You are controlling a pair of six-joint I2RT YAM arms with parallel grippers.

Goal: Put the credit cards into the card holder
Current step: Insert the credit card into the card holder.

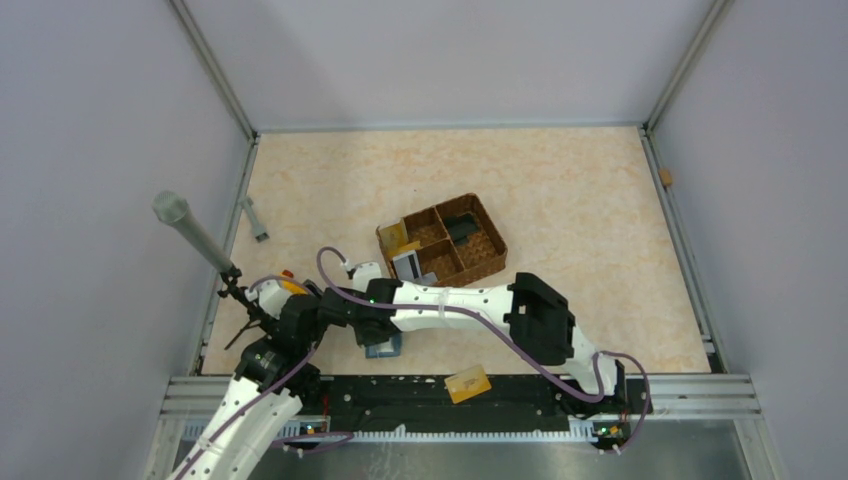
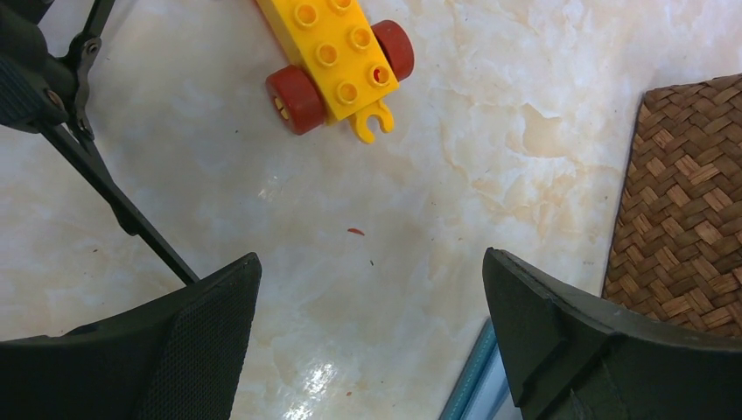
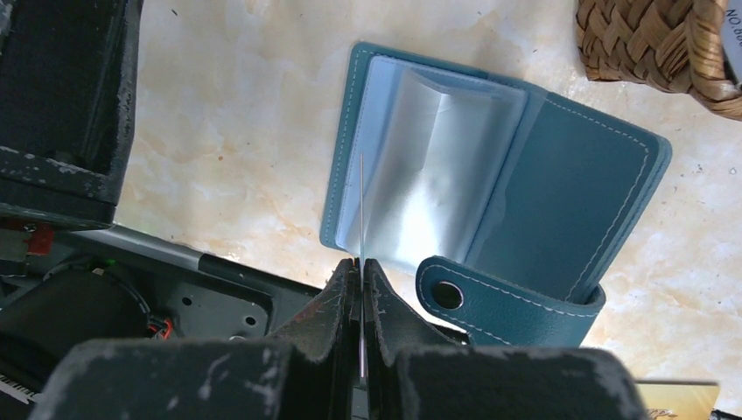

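Note:
The teal card holder (image 3: 560,201) lies open on the table, its light blue inside and clear sleeves (image 3: 437,166) facing up and its stud strap curled at the near side. My right gripper (image 3: 360,262) is shut on a thin credit card (image 3: 361,201), seen edge-on, whose far end stands over the holder's left page. From above, the holder (image 1: 385,348) peeks out under the right arm. A gold card (image 1: 467,383) rests on the front rail. A gold card (image 1: 395,238) and a white-grey one (image 1: 408,265) stand in the basket. My left gripper (image 2: 367,262) hangs open over bare table beside the holder's edge (image 2: 472,385).
The brown wicker basket (image 1: 480,262) sits just behind the holder, and its side (image 2: 682,219) is right of the left gripper. A yellow-and-red wheeled toy block (image 2: 337,52) lies ahead of the left gripper. A grey cylinder on a black tripod (image 1: 190,230) stands by the left wall.

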